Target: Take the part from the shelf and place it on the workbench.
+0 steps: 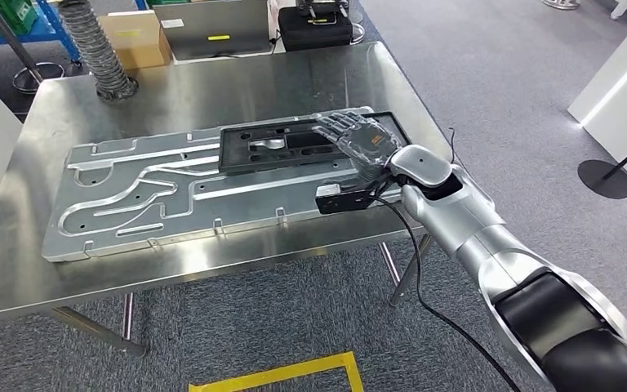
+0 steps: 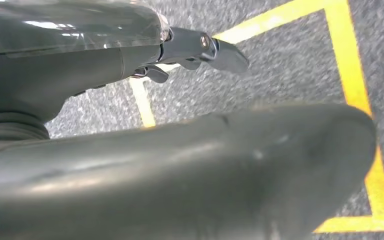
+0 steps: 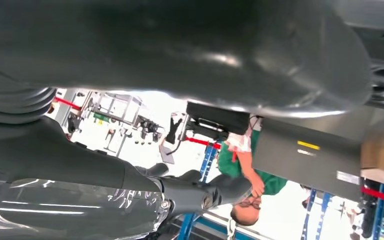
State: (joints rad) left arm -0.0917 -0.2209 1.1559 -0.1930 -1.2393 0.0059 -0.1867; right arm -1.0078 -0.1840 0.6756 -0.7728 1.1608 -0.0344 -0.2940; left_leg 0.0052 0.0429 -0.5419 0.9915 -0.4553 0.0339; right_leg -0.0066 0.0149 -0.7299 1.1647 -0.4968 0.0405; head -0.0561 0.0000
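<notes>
Your part (image 1: pixel 314 147), the black rectangular frame with cut-outs, lies flat on the big grooved aluminium plate (image 1: pixel 131 204) toward the right side of the workbench (image 1: pixel 212 90), so by the look of it the placing is done or all but done. The right hand (image 1: pixel 355 140) lies over the part's right end with fingers stretched out flat and spread; you cannot tell from the head view whether they press on the frame or hover just above it, and nothing is wrapped in them. That flat palm reads as a hand letting go or steadying the frame rather than gripping it. In the right wrist view the thumb and dark fingers are extended, with no object between them.

The left hand (image 2: pixel 200 47) hangs low over grey carpet and yellow floor tape (image 2: pixel 355 70); its fingers look loosely extended with nothing in them.

The plate acts as the bed for the part: it carries the frame on its right half, and its left half shows only milled channels. At the far edge of the bench you see a ribbed hose (image 1: pixel 98 49), a cardboard box (image 1: pixel 135 37), a grey case (image 1: pixel 212 28) and a black case (image 1: pixel 314 28); what the box and cases hold is hidden. A person (image 3: pixel 245 170) in green stands beyond the bench
</notes>
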